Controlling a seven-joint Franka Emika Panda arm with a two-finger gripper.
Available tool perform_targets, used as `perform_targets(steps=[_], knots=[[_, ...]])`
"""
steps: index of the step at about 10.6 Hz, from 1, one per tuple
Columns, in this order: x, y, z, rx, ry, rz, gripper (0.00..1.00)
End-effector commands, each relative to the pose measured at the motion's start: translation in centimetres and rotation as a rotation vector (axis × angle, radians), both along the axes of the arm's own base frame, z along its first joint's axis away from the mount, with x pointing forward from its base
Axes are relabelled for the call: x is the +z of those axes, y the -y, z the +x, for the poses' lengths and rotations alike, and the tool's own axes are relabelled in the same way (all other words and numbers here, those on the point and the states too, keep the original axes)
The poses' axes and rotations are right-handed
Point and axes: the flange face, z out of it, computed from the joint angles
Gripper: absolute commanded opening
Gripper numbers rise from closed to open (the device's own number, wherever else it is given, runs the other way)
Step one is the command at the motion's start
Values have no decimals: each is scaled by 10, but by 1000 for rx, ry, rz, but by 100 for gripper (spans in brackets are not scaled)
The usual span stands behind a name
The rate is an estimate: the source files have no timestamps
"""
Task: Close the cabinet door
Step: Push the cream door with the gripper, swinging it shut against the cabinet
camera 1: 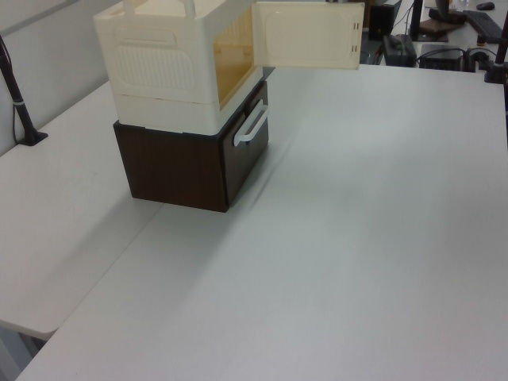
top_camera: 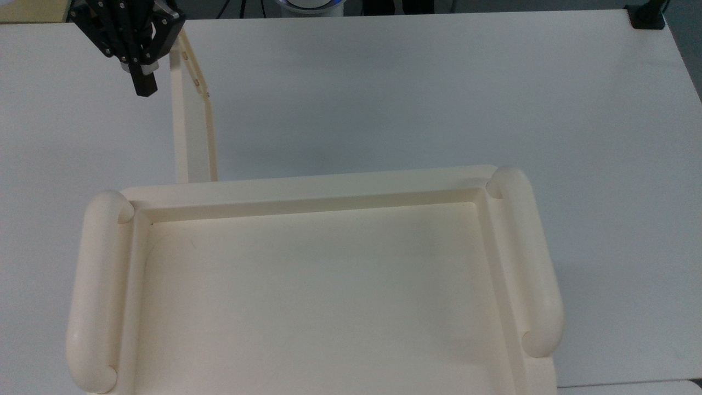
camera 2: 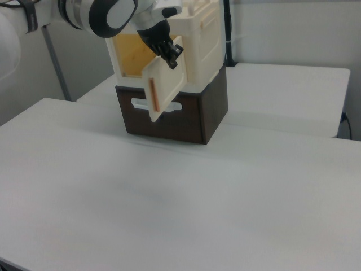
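- Standing ajar, the cabinet door (top_camera: 189,126) juts from the cabinet (top_camera: 307,192) front at the top view's left, nearly square to it.
- The pincer (top_camera: 143,82) sits just beside the door's far end, on the top view's left; its fingers look pressed together, holding nothing.
- The cabinet rests on a dark brown drawer unit (camera 1: 190,163) on the white counter (camera 1: 357,238).

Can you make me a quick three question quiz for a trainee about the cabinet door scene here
1. True or false: the cabinet door is fully shut against the cabinet.
2. In the right view, the cabinet sits on: A) a dark brown drawer unit B) a blue crate C) the bare table.
3. Fill in: in the top view, the gripper is at the door's ____ end, away from the hinge.

Key: 1 false, it stands open; 2 A; 3 free.
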Motion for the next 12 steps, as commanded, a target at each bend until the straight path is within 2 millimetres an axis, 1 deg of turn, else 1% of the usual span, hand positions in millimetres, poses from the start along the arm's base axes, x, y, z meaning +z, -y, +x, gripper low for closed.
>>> perform_targets(steps=[1,2,3,4,5,6,8,9,11,12], knots=[[4,-27,2,43,24,36,0],[4,-44,5,64,29,65,0],[0,-69,11,80,41,103,0],[0,-103,20,82,88,117,0],[2,-125,28,42,158,147,0],[5,-124,30,3,184,167,0],[1,-121,32,-4,182,167,2],[-5,-120,33,-5,173,165,2],[-9,-119,33,-1,161,149,2],[-18,-119,31,4,138,125,2]])
